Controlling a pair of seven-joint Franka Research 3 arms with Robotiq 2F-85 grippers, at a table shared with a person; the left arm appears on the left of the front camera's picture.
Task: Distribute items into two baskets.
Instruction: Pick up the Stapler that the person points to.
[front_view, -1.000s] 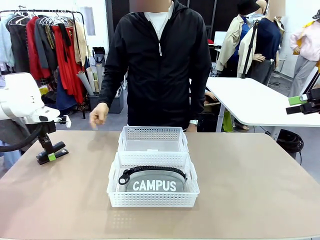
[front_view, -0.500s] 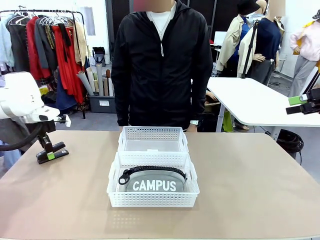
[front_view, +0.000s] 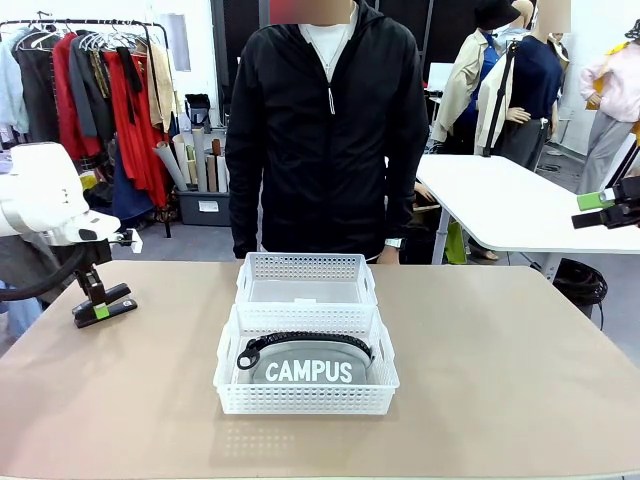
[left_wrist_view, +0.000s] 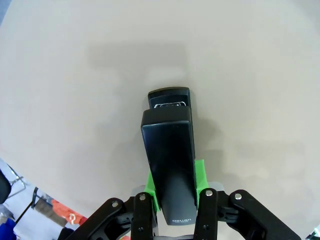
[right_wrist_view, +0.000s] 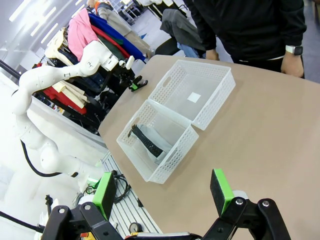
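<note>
Left fingers (left_wrist_view: 200, 175) clenched on stapler (left_wrist_view: 170, 160) at counter (front_view: 500, 380) left edge, likely bound for empty far basket (front_view: 305, 263). Pouch (front_view: 308, 368) already in near basket (front_view: 300, 402). Right fingers (right_wrist_view: 220, 190) released, parked upper right.

Mid-desk (front_view: 500, 380): two baskets, touching along their long sides, one behind the other. In the near basket (front_view: 305, 402), the pouch (front_view: 310, 370), lying along its width, strap (front_view: 300, 339) on the far side. Right behind, the far basket (front_view: 305, 267), toward the person (front_view: 325, 130) standing just beyond the desk's far edge. Well to the left of both baskets, low over the desk's left part, the left gripper (front_view: 103, 312), with the stapler (left_wrist_view: 169, 150) clamped between its fingers and jutting out past them. High at the far right, well apart from everything on the desk, the right gripper (front_view: 598, 208).
</note>
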